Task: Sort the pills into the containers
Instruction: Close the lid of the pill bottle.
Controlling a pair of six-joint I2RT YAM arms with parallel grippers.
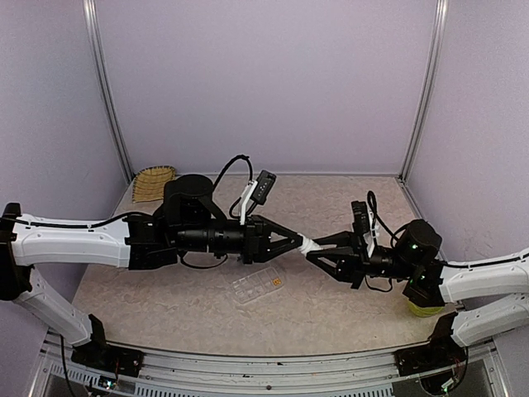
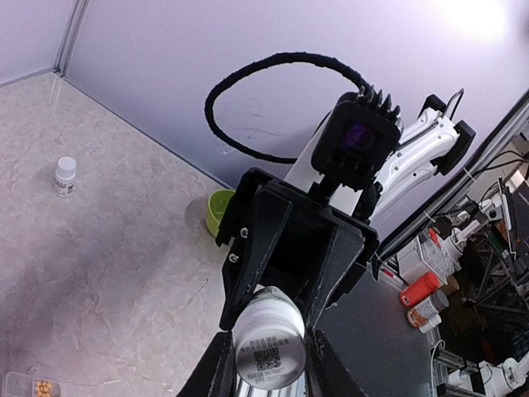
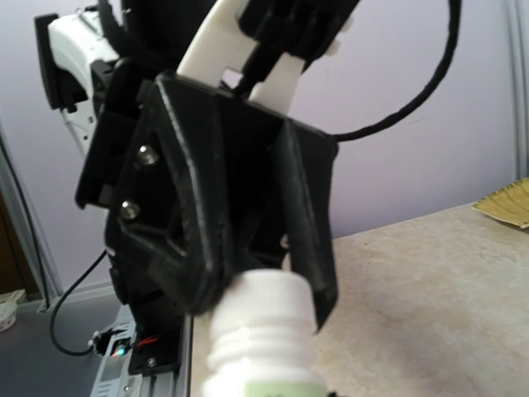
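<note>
Bottle [image 1: 307, 246], white, hung above the counter's [image 1: 149, 306] middle, left jaws and right jaws both clenched on its ends, hiding most of it. Organizer box [image 1: 258, 287] lay toward the front edge; only orange pills [image 1: 277, 282] in one end cell showed clearly.

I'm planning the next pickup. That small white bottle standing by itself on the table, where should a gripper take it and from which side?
Probably from straight above, fingers closing on the round body just under the cap. The white bottle stands upright on the table with bare surface all round, so nothing blocks a descent, and its round sides suit any approach angle.
</note>
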